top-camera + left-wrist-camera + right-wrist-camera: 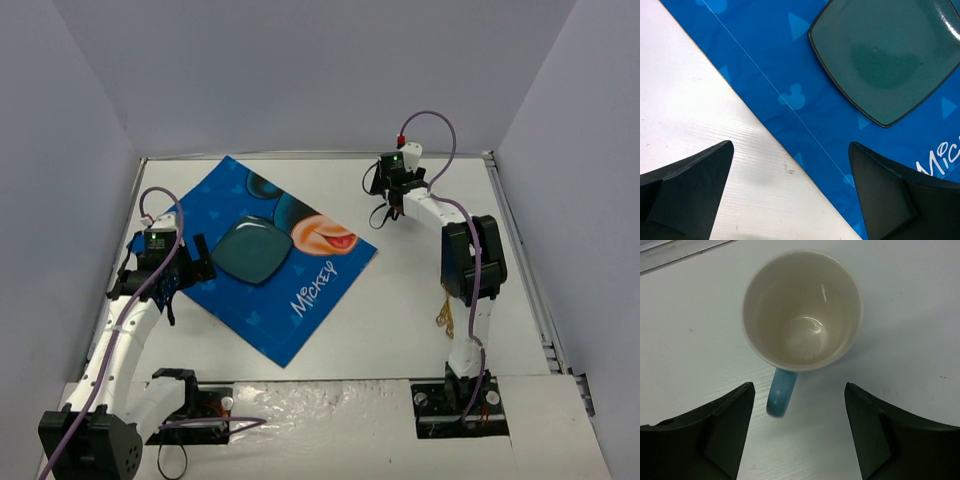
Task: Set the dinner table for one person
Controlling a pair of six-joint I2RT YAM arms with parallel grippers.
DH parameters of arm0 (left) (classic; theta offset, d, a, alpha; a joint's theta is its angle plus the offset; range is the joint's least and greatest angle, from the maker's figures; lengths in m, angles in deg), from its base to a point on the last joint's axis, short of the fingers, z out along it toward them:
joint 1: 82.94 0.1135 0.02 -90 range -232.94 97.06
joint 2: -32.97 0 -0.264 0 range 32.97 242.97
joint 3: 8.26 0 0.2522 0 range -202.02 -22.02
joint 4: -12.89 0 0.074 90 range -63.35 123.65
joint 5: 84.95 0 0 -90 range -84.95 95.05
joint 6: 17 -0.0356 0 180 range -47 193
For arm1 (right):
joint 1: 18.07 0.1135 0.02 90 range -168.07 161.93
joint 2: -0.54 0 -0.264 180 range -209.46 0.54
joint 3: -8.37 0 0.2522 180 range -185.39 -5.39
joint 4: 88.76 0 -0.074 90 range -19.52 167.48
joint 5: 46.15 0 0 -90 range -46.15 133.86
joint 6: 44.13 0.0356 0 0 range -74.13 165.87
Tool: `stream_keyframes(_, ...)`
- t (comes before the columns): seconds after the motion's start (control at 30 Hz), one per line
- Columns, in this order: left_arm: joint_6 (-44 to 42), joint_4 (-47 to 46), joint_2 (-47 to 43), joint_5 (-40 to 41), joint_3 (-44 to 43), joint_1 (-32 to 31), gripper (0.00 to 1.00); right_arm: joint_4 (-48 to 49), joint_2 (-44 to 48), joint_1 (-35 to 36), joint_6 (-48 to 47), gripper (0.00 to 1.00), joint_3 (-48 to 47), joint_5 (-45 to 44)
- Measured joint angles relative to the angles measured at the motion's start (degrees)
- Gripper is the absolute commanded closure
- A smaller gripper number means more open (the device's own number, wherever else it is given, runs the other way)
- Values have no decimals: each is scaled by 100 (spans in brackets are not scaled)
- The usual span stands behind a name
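Observation:
The white dinner table (400,300) carries a blue Mickey Mouse placemat (270,260) with a dark teal square plate (250,250) on it. My left gripper (195,260) hovers at the placemat's left edge. In the left wrist view it (791,150) is open and empty over that edge, with the plate (885,55) up ahead to the right. A cream mug (802,307) with a blue handle (780,395) stands upright on the table. My right gripper (799,390) is open above it, the handle pointing back between the fingers, nearer the left one and touching neither. In the top view the right gripper (392,200) hides the mug.
Grey walls close in the table on three sides. A metal rail (520,250) runs along the right edge. Part of the back edge rail (670,252) shows beyond the mug. Cables loop off both arms.

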Motion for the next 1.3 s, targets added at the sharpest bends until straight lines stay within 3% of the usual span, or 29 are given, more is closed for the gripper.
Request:
stream_keyframes(0.13, -24, -34, 0, 46, 0, 4, 3, -41, -97, -92, -49, 53, -32, 35)
stream_keyframes(0.43, -28, -39, 2, 122, 0, 26, 3, -39, -122, -250, -210, 78, -108, 138)
stream_keyframes(0.6, -30, -40, 2, 123, 1, 26, 3, 25, -121, -307, -381, 100, -69, 252)
stream_keyframes(0.8, -31, -40, 2, 123, 0, 26, 3, 460, 212, -345, -694, 100, 530, 498)
stream_keyframes(1.03, -29, -40, 2, 123, 0, 26, 3, 618, 1410, -274, -1198, 100, 1878, 948)
stream_keyframes(1.3, -28, -41, 4, 123, 0, 26, 3, 564, 2848, 539, -1685, 100, 2657, 1237)
